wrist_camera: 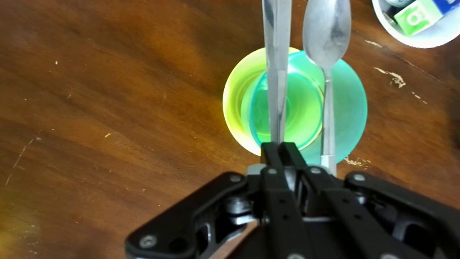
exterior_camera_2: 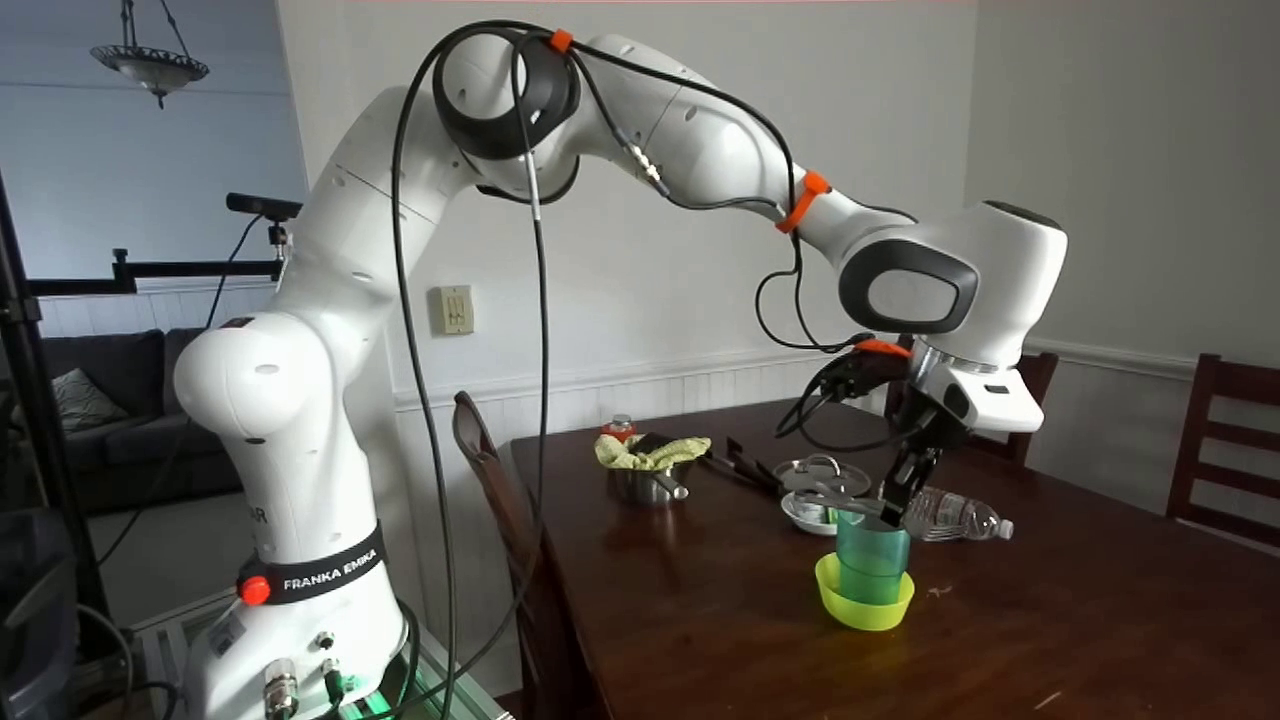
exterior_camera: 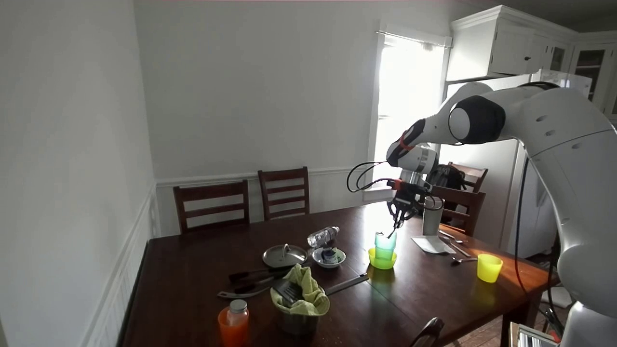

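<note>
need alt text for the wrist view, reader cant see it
A black gripper at the bottom pinches a flat metal utensil over a teal cup that sits in a yellow-green bowl. A spoon shows beside the utensil. Beneath is a brown wooden table, with part of a white bowl at top right.

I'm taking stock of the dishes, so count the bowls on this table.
2: a yellow bowl, with the turquoise cup standing in it, and a white bowl beside the lid. Others could be hidden.
</note>
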Robot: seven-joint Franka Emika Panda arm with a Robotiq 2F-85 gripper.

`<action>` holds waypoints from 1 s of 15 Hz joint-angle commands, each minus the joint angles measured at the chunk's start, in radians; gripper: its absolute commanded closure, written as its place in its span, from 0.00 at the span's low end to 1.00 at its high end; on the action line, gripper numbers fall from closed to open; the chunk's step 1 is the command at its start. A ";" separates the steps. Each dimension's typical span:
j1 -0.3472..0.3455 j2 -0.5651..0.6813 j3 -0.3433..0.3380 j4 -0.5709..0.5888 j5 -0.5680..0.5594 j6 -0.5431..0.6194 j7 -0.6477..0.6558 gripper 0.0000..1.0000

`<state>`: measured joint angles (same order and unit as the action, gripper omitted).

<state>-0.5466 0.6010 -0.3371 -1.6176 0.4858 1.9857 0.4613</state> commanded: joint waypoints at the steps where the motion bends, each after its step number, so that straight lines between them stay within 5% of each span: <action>1: -0.016 0.036 0.015 0.064 0.027 -0.036 0.029 0.98; 15: -0.006 0.064 0.020 0.098 0.010 -0.072 0.068 0.98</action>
<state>-0.5458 0.6482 -0.3183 -1.5542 0.4873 1.9476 0.5089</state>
